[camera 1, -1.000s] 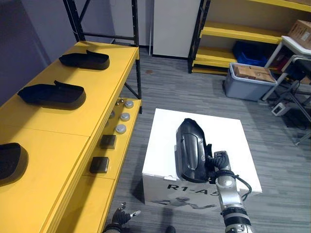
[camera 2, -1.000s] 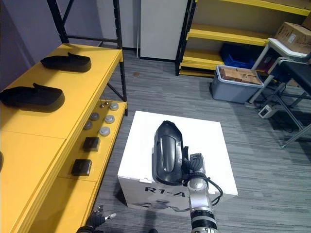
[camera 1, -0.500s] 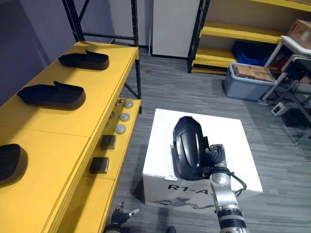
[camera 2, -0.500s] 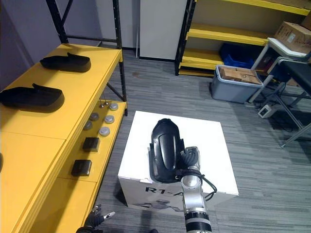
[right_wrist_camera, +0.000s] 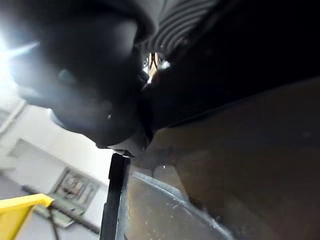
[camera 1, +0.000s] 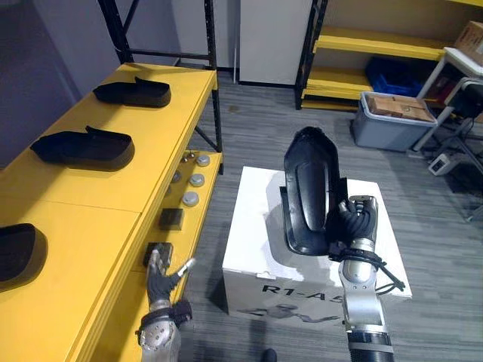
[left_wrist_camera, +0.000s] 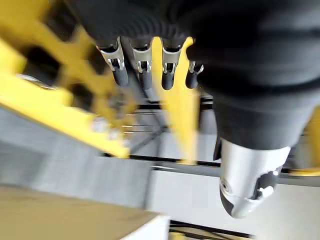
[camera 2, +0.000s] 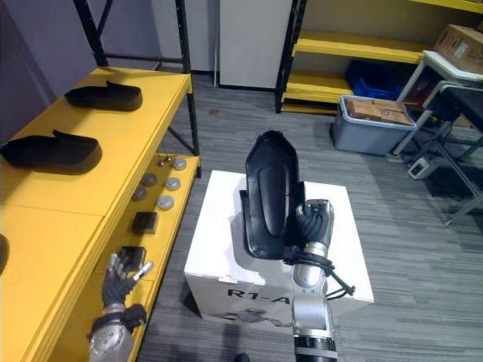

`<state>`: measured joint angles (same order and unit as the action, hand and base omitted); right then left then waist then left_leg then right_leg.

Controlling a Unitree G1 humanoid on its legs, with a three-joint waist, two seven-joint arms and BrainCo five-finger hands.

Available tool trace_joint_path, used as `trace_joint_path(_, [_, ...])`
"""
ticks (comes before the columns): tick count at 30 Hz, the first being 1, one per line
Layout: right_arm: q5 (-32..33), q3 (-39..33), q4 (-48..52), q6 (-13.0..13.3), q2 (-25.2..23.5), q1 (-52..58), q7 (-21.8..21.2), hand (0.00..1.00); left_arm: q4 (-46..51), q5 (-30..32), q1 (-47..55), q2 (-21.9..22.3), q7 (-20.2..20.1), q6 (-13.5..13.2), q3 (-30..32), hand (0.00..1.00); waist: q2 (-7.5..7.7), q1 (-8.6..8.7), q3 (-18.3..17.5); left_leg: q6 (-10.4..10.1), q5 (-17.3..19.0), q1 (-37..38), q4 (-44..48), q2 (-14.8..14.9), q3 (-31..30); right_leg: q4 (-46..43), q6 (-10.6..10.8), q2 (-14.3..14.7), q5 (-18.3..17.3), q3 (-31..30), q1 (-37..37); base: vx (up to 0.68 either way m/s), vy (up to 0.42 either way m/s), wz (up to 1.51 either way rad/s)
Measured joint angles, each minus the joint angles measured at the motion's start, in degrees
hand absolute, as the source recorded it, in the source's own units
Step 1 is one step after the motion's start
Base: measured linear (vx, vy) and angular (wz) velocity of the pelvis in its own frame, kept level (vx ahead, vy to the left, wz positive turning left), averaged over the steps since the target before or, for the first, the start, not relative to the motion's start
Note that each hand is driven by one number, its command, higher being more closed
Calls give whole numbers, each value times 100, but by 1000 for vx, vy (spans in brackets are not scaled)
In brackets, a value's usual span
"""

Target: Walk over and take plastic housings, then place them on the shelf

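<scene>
**Over the white box, right hand gripping a housing**

Over the white box (camera 1: 256, 226), the right hand (camera 1: 356, 220) is clenching the lower end of a black plastic housing (camera 1: 311, 188). Its fingers are curling round the rim and holding the piece upright, narrow end pointing up. Whether the housing is touching the box top cannot be told.

Beside the box's left edge, the left hand (camera 1: 162, 277) is hovering released, fingers (left_wrist_camera: 142, 67) straight and spread, holding nothing, close to the front edge of the yellow shelf (camera 1: 113, 204).

On the shelf top three more housings are lying apart in a row: one (camera 1: 133, 92) toward the far edge, one (camera 1: 83, 147) midway, one (camera 1: 19, 253) toward the near end. Round discs (camera 1: 195, 179) and dark blocks (camera 1: 169, 219) are sitting on the lower ledge.
</scene>
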<state>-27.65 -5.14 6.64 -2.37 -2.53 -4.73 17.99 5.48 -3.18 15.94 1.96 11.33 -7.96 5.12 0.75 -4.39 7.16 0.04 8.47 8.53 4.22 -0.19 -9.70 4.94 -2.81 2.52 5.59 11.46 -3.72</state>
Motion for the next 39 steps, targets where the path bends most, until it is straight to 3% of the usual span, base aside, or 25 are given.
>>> trace_joint_path(9, [-396, 737, 358, 220, 56, 11, -102, 100, 527, -676, -300, -54, -79, -146, -725, 0, -102, 12, -55, 1, -1, -3, 28, -3, 9, 1, -20, -1, 16, 5, -9, 0, 0, 0])
trace_joint_path(17, [-492, 1650, 357, 268, 252, -14, -312, 100, 484, -1263, -862, -232, -281, -55, -1567, 0, -120, 53, -202, 3, 0, -82, 43, 4, 82, 1, -44, 17, 52, -56, 83, 3, 16, -4])
trace_joint_path(24, [-490, 1962, 357, 342, 337, -148, -341, 100, 295, -1681, -1161, -305, -248, 41, -1843, 0, -132, 55, -233, 4, 0, -106, 77, 5, 177, 3, -60, 29, 98, -141, 121, -4, 23, -7])
trace_joint_path(39, [-487, 2449, 356, 345, 736, -463, -234, 100, -257, -1662, -1275, -475, 116, 150, -2195, 0, -130, 64, -439, 0, 4, -286, 213, 3, 223, 34, -72, 41, 188, -170, 253, -12, 8, -2])
